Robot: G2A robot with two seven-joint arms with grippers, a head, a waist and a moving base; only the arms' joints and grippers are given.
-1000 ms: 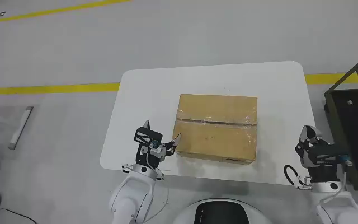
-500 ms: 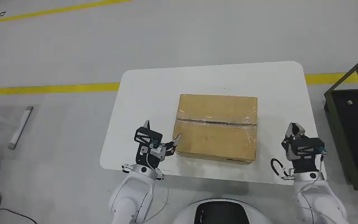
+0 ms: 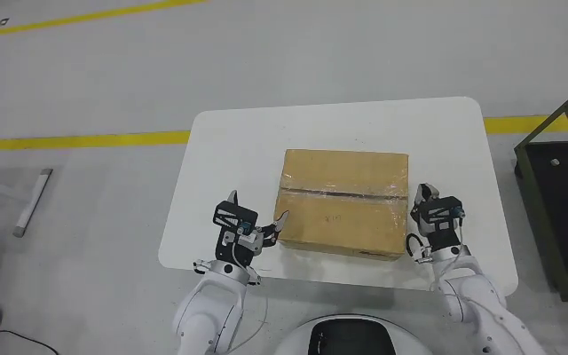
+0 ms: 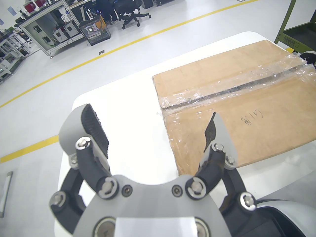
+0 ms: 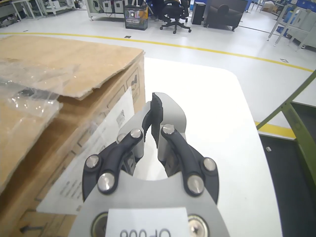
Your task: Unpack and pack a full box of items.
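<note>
Since the box (image 3: 344,202) looks stiff and likely heavy, its lifted flap edge (image 5: 98,85) seems the best hold, with the left end effector (image 4: 151,118) spread wide and the right end effector (image 5: 155,104) pinched together, empty.

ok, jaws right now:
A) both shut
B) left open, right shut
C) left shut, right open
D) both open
B: the left gripper has its jaws spread wide at a corner of the box, while the right gripper has its jaws pressed together beside the box's labelled side.
</note>
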